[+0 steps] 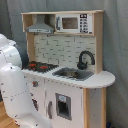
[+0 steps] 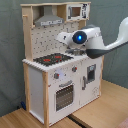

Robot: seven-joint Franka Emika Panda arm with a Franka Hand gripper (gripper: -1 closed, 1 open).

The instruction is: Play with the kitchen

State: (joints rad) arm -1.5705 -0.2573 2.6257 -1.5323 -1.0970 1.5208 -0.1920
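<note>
**Arm reaches across the toy kitchen**

Grey curtain hangs behind the kitchen (image 1: pixel 65 60), which stands on a wooden floor (image 2: pixel 100 107) and fills the middle of both exterior views. Its hob (image 2: pixel 52 59) shows red rings, with the oven door (image 2: pixel 64 95) below; the sink (image 1: pixel 74 73) and black faucet (image 1: pixel 84 59) sit beside it. The white arm (image 2: pixel 87 42) stretches over the countertop from the second exterior view's right. Whether the end effector is spread or pressed together cannot be told.
</note>
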